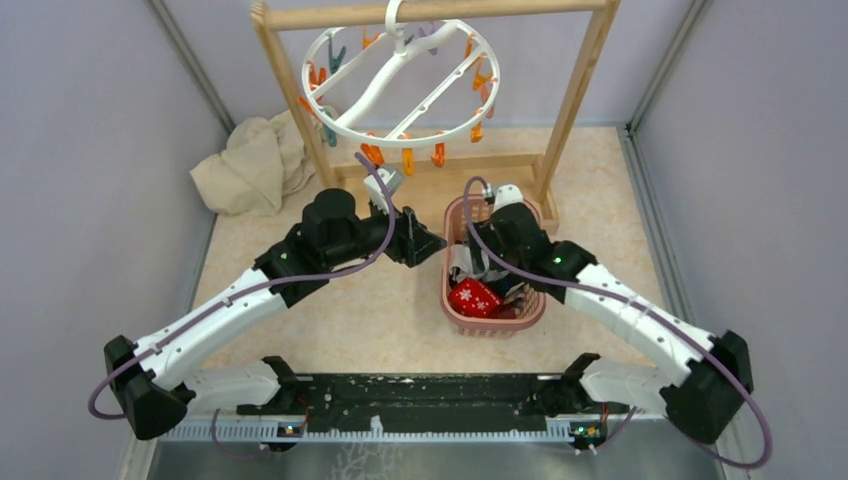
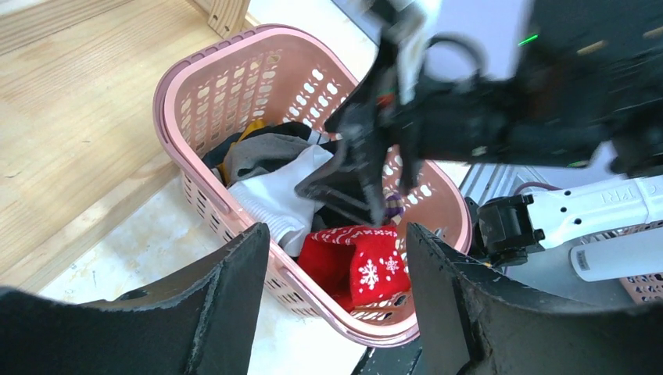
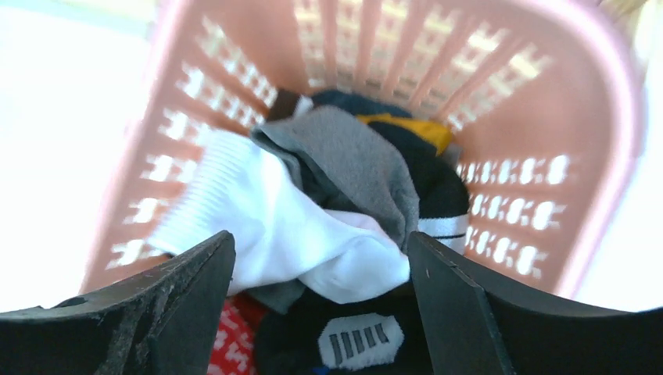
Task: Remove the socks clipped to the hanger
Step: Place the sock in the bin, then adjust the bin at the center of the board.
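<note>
The hanger, a white ring with orange and teal clips, hangs from the wooden rack, and I see no socks on it. The socks lie piled in the pink basket: a red one, a white one, a grey one, a black one and a yellow one. My right gripper is open just above the white sock inside the basket. My left gripper is open and empty beside the basket's left side.
The wooden rack stands at the back, its base bar just behind the basket. A crumpled beige cloth lies at the back left. Grey walls close in both sides.
</note>
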You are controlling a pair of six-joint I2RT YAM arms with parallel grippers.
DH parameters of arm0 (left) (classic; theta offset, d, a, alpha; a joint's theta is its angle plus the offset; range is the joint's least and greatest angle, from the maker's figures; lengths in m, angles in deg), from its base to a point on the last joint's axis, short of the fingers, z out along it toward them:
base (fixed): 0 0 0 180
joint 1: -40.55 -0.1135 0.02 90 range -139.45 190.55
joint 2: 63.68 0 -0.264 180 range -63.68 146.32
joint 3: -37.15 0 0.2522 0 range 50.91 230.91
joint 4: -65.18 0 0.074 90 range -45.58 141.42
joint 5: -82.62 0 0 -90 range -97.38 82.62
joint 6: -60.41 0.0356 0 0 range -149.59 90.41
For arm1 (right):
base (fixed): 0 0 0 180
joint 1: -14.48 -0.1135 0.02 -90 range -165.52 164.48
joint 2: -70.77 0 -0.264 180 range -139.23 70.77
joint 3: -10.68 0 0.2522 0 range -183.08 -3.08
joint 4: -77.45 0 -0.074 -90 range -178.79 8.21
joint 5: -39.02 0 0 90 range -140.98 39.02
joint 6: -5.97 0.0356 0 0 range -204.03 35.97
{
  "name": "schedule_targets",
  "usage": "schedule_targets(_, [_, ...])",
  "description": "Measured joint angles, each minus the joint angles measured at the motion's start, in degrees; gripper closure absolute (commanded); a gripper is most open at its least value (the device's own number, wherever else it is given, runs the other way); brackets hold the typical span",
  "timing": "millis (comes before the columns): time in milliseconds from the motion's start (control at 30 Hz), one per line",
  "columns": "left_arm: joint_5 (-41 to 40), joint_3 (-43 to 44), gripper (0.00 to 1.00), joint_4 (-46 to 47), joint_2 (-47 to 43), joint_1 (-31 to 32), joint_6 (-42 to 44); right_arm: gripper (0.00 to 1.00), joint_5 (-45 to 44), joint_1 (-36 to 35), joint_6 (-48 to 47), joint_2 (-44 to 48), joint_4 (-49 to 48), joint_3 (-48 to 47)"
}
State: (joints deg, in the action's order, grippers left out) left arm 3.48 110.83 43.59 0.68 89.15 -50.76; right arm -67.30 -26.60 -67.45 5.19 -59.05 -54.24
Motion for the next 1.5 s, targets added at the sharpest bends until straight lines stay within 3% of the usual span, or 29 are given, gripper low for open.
schedule_targets(167, [0.02, 0.00, 0.29, -0.22, -0.09, 0.00, -0.07, 0.20, 0.13, 0.00, -0.09, 8.22, 1.62, -5.42])
schedule_targets(400, [0.02, 0.00, 0.28, -0.42, -0.09, 0.00, -0.24, 0.52, 4.39, 0.00, -0.96, 10.27, 6.56, -9.73])
schedule_targets(467, [0.02, 0.00, 0.29, -0.48, -0.09, 0.00, -0.26, 0.55, 6.34, 0.00, -1.22, 10.29, 9.07, -9.60])
schedule_targets(667, [-0.07, 0.00, 0.27, -1.22, -0.09, 0.00, -0.44, 0.56, 12.04, -1.01, -0.96, 12.07, 13.42, -6.86])
schedule_targets(700, [-0.13, 0.00, 0.19, -1.25, -0.07, 0.00, -0.59, 0.56, 13.00, -1.51, -0.92, 12.35, 13.68, -6.03])
schedule_targets(733, [-0.24, 0.00, 0.05, -1.25, -0.07, 0.00, -0.68, 0.55, 13.81, -2.05, -0.92, 12.41, 13.75, -5.14])
schedule_targets(767, [-0.28, 0.00, 0.02, -1.27, -0.07, 0.00, -0.66, 0.55, 14.58, -2.62, -0.90, 12.22, 13.79, -4.33])
schedule_targets(1100, [-1.22, -0.02, 0.01, -2.51, 0.02, 0.00, -1.64, 0.40, 16.39, -5.42, 3.08, -1.14, 7.89, 4.00])
schedule_targets(1300, [-1.60, -0.02, 0.01, -4.09, -0.76, 0.00, -1.75, 0.39, 14.05, -5.40, 8.92, -8.68, -1.44, 9.18])
schedule_targets(1500, [-1.81, -0.02, 0.01, -5.22, -2.54, 0.00, -1.73, 0.31, 12.07, -5.42, 10.43, -6.86, -1.49, 8.17])
